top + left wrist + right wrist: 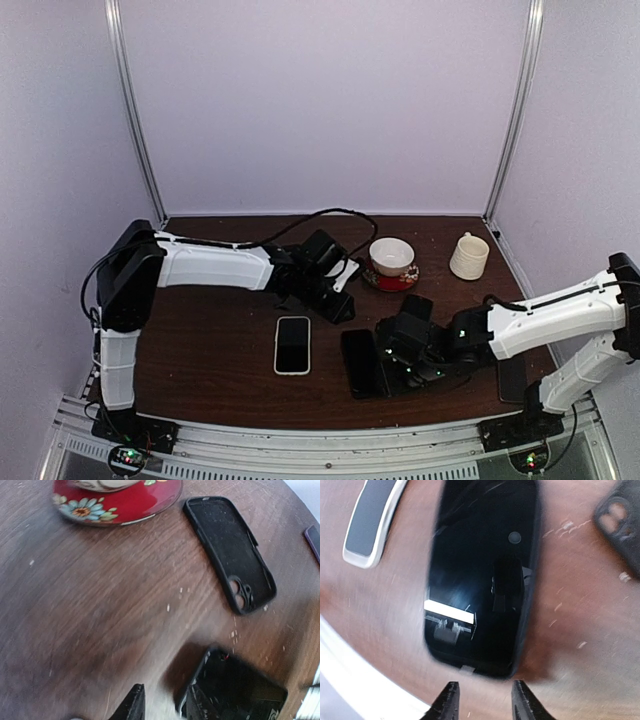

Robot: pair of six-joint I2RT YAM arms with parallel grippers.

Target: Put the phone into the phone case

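A soft black phone case [230, 550] is seen lying hollow side up at upper right of the left wrist view, near a red flowered saucer [125, 505]. A glossy black phone [482, 575] is laid flat at frame centre, apart from the case. Over its near end the right gripper [482, 700] is held parted, grasping nothing. The left gripper [338, 303] is parted.
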